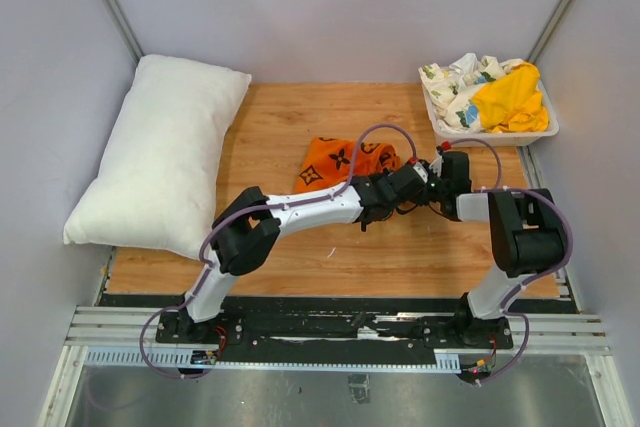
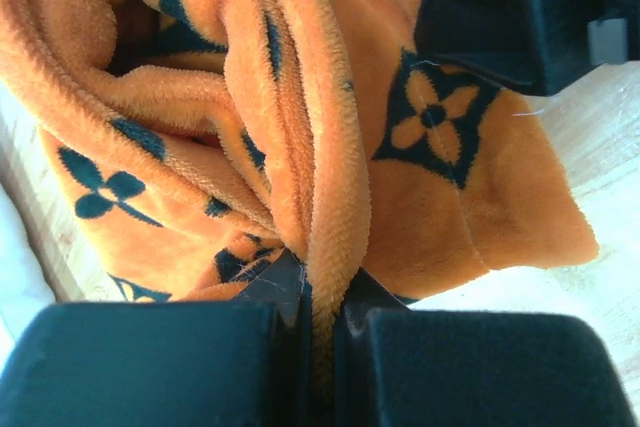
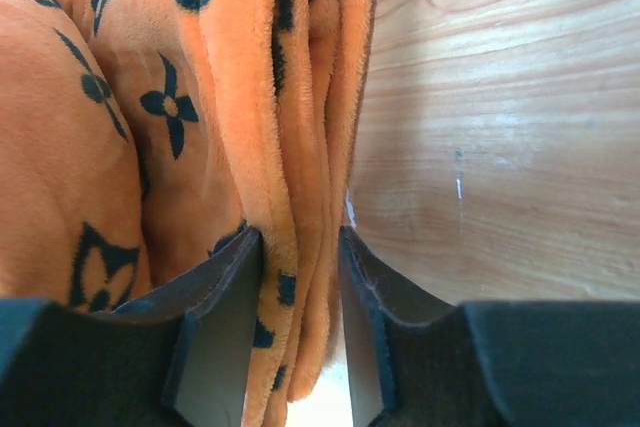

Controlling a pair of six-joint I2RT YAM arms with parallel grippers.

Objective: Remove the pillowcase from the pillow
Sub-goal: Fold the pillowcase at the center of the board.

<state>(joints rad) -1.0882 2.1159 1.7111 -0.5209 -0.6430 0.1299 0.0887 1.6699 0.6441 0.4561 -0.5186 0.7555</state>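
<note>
From above, the plump white pillow (image 1: 160,152) lies bare along the left edge of the wooden worktop (image 1: 300,112), one end in the far left corner. The orange pillowcase (image 1: 340,162) sits crumpled near the middle of the worktop, well apart from the pillow. The left arm (image 1: 310,209) and the right arm (image 1: 520,232) both reach to the pillowcase's right side, where their wrists meet. At the far right corner a white bin (image 1: 545,129) holds a floral-print cloth (image 1: 455,87) and a yellow cloth (image 1: 510,97). In the left wrist view, the left gripper (image 2: 320,322) has its fingers pressed nearly together, pinching a plush fold of the pillowcase that rises bunched above them. In the right wrist view, the right gripper (image 3: 300,257) has its fingers set either side of a thick folded edge of the pillowcase, only the left one touching the fabric, with bare wood to the right.
</note>
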